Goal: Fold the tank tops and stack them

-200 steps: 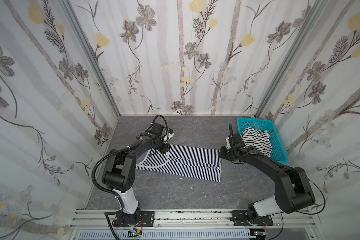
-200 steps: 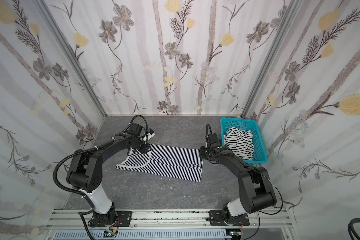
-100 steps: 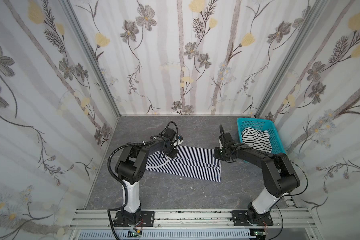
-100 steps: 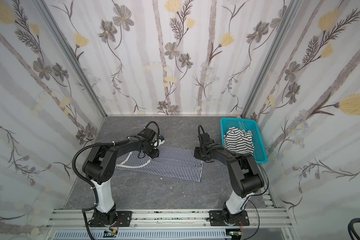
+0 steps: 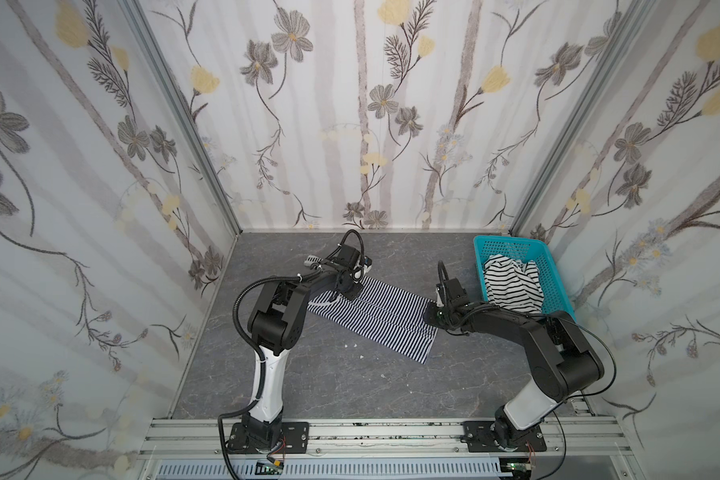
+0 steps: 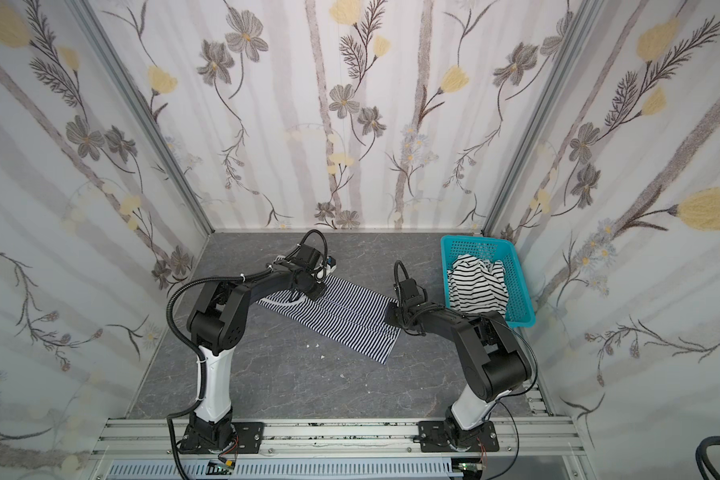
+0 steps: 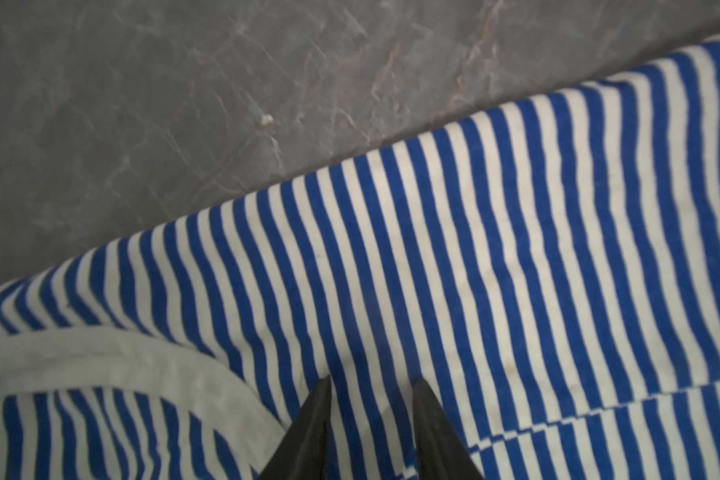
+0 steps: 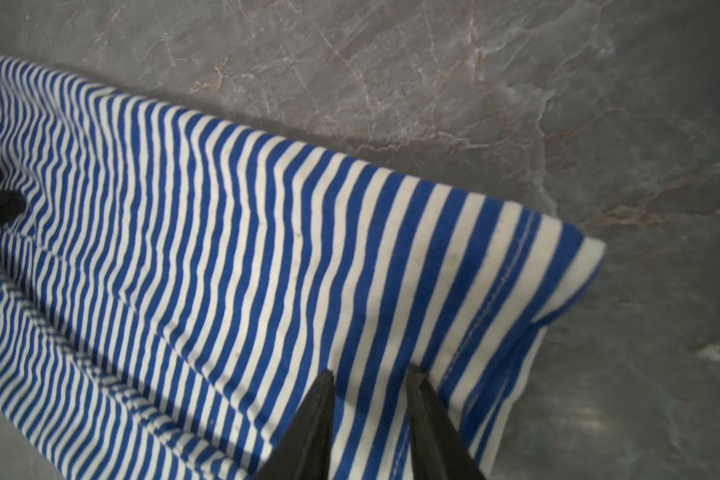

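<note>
The finely striped tank top [image 5: 385, 318] [image 6: 344, 318] lies flat on the grey table, folded lengthwise. My left gripper [image 5: 341, 293] [image 6: 305, 295] [image 7: 373, 380] is low over its shoulder end, beside the white armhole trim [image 7: 142, 361]. Its jaws stand apart, with flat cloth showing between them. My right gripper [image 5: 433, 311] [image 6: 393, 313] [image 8: 370, 371] is low over the hem end, close to the stitched hem [image 8: 516, 270], also open over flat cloth. The wide-striped tank top [image 5: 512, 282] [image 6: 479, 286] lies crumpled in the basket.
The turquoise basket [image 5: 512, 243] [image 6: 474, 241] stands at the back right against the wall. Small white crumbs [image 5: 352, 345] lie on the table in front of the cloth. Flowered walls close in three sides, and a metal rail [image 5: 371, 430] runs along the front.
Both grippers have moved a little inward over the ends of the finely striped tank top, the left one rightward, the right one leftward. The cloth has turned, its shoulder end now further back.
</note>
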`<action>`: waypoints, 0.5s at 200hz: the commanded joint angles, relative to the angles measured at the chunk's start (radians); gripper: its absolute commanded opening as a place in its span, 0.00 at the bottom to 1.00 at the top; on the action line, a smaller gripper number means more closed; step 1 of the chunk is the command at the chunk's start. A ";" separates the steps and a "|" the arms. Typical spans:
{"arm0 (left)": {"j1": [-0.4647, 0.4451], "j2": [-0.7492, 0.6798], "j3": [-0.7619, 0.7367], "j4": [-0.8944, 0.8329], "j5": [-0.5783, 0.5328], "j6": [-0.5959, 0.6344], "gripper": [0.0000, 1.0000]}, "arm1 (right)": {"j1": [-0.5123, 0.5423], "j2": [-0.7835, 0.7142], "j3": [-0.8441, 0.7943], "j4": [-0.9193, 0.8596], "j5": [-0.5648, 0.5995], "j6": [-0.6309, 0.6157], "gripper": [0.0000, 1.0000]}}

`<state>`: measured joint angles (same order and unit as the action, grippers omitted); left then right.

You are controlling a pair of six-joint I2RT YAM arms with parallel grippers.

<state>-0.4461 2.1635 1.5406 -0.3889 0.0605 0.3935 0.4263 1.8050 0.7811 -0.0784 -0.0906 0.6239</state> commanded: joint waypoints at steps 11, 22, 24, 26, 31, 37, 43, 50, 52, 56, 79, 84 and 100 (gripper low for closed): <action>-0.012 0.097 0.131 -0.090 -0.135 0.055 0.36 | 0.072 -0.031 -0.083 -0.105 -0.004 0.080 0.33; -0.021 0.124 0.176 -0.093 -0.147 0.062 0.36 | 0.105 -0.054 -0.104 -0.110 0.006 0.103 0.33; -0.023 0.129 0.182 -0.094 -0.148 0.062 0.36 | 0.111 -0.060 -0.108 -0.112 0.009 0.108 0.33; -0.024 0.134 0.188 -0.094 -0.150 0.063 0.36 | 0.116 -0.064 -0.112 -0.112 0.010 0.114 0.33; -0.029 0.143 0.204 -0.096 -0.154 0.064 0.36 | 0.132 -0.077 -0.124 -0.111 0.015 0.131 0.33; -0.036 0.157 0.221 -0.097 -0.158 0.065 0.36 | 0.149 -0.090 -0.139 -0.105 0.014 0.149 0.33; -0.042 0.166 0.234 -0.099 -0.161 0.065 0.36 | 0.168 -0.102 -0.151 -0.100 0.009 0.167 0.33; -0.048 0.176 0.247 -0.100 -0.162 0.065 0.36 | 0.192 -0.116 -0.161 -0.098 0.007 0.191 0.33; -0.050 0.179 0.249 -0.100 -0.163 0.065 0.36 | 0.201 -0.119 -0.164 -0.099 0.008 0.198 0.33; -0.054 0.184 0.254 -0.100 -0.165 0.065 0.37 | 0.216 -0.125 -0.168 -0.098 0.008 0.210 0.33; -0.075 0.194 0.258 -0.100 -0.172 0.065 0.37 | 0.315 -0.149 -0.172 -0.122 0.023 0.273 0.33; -0.079 0.192 0.257 -0.100 -0.170 0.063 0.37 | 0.335 -0.152 -0.174 -0.123 0.023 0.285 0.33; -0.093 0.177 0.243 -0.102 -0.159 0.059 0.37 | 0.386 -0.159 -0.178 -0.124 0.030 0.322 0.33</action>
<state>-0.5255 2.3348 1.8023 -0.3931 -0.0849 0.4442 0.7578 1.6485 0.6159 -0.0402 -0.0628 0.8417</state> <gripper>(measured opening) 0.367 0.331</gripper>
